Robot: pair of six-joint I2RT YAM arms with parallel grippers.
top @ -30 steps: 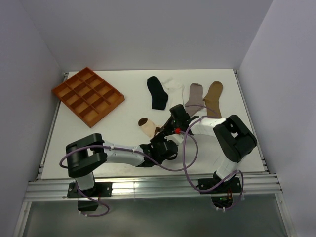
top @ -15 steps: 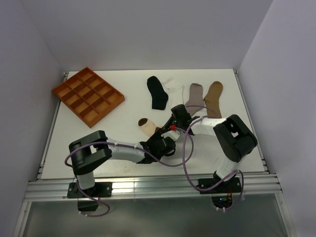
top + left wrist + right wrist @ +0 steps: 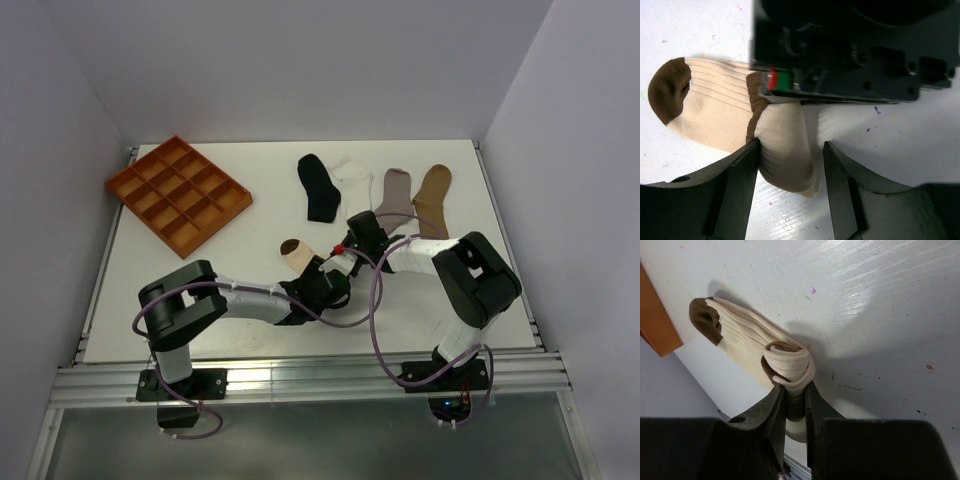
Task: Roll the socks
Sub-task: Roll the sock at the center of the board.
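the job is barely begun, by my reading: of five socks only the cream sock point(image 3: 298, 253) is being worked, and none shows as a finished roll. it lies near the middle of the table point(image 3: 250, 160), a little toward the near edge. its cuff end is curled into a short coil, while the foot and brown toe lie flat and unrolled. the right claw point(image 3: 795, 390) is narrowed onto that coil, pinching the cream sock between its fingers. the left claw point(image 3: 790, 150) stands wide astride the sock just behind the coil; one finger touches the fabric, the other is clear of it, and it grips nothing. left to do, as i judge it: wind the rest of the cream sock up to the toe. then come the black sock point(image 3: 318, 188), white sock point(image 3: 352, 175), grey sock point(image 3: 395, 190) and tan sock point(image 3: 433, 188), which lie flat in a row toward the far edge, untouched.
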